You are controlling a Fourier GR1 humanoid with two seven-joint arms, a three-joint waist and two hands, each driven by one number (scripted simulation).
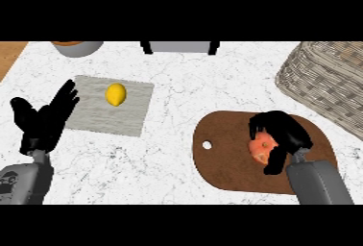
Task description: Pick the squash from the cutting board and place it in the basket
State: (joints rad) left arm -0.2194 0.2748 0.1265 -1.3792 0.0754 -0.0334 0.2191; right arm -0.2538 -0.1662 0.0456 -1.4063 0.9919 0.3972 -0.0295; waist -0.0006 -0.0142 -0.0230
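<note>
An orange-red squash (262,146) lies on the brown cutting board (227,163) at the lower right. My right hand (284,137) is over it, fingers and thumb curled round it, hiding most of it. The wicker basket (333,81) stands at the right edge, just beyond the board. My left hand (44,120) rests open at the left, fingers up, beside a grey mat.
A grey mat (99,115) with a yellow lemon (116,94) on it lies left of centre. A grey bowl (78,47) and a grey box with black sides (180,46) sit at the counter's far edge. A wooden surface shows at the far left corner.
</note>
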